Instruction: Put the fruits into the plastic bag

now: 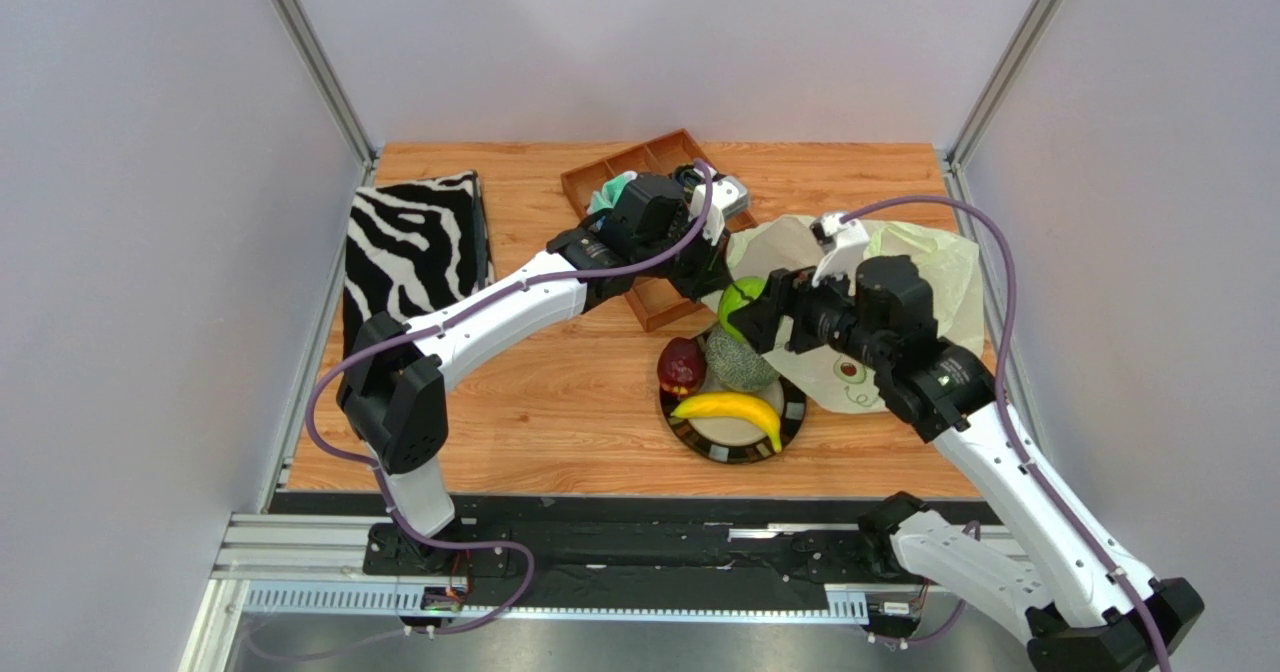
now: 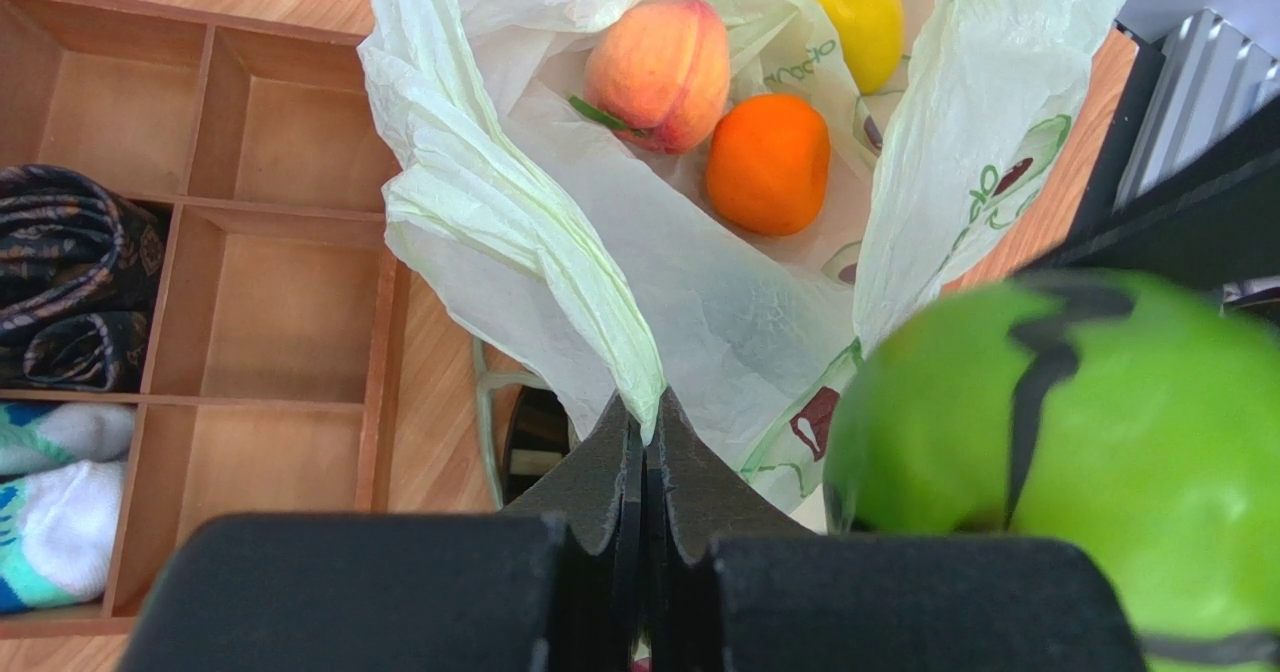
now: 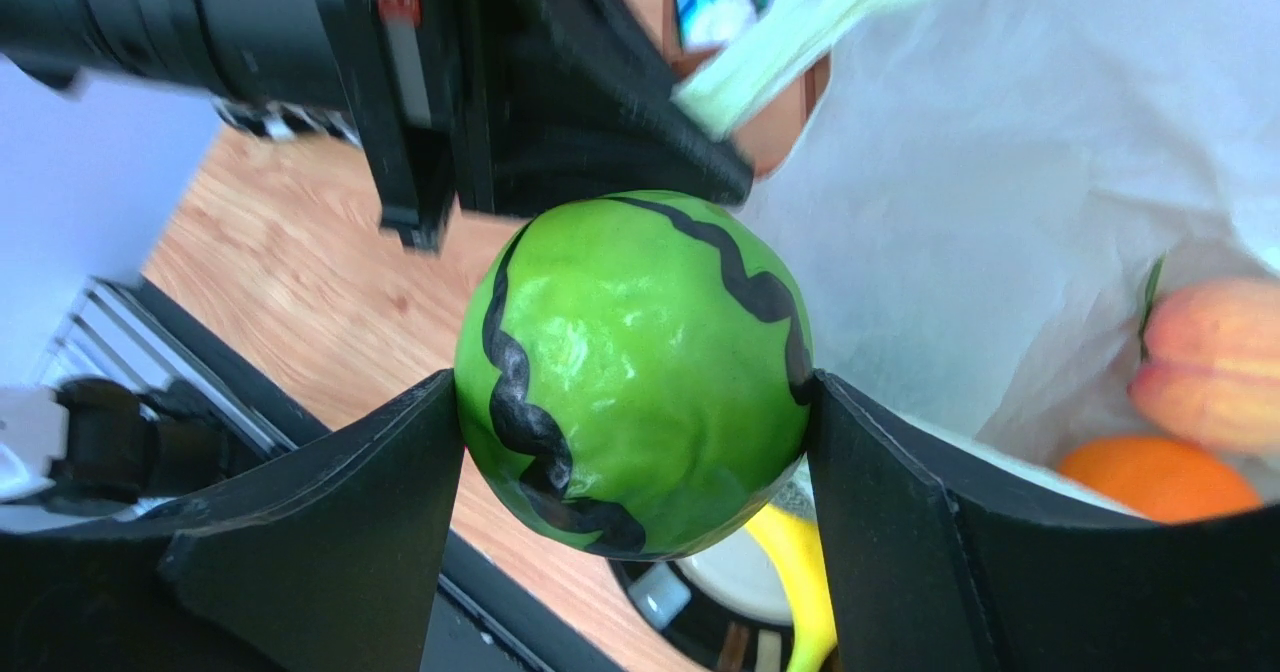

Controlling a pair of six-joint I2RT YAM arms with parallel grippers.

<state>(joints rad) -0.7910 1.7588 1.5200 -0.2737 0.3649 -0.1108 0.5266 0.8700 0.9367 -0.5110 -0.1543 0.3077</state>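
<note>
Centrally above the wooden table, between pale grey walls, the right gripper clamps the striped green ball (right beside the opening) while the left gripper pinches the rim of the plastic bag, peach and orange inside.

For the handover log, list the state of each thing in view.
Bag: mouth held open.
Green ball: held above plate, outside bag.
Left gripper: shut on bag edge.
Right gripper: shut on green ball.
Peach, orange, yellow fruit: inside bag.
Banana, apple, melon: on plate.
</note>
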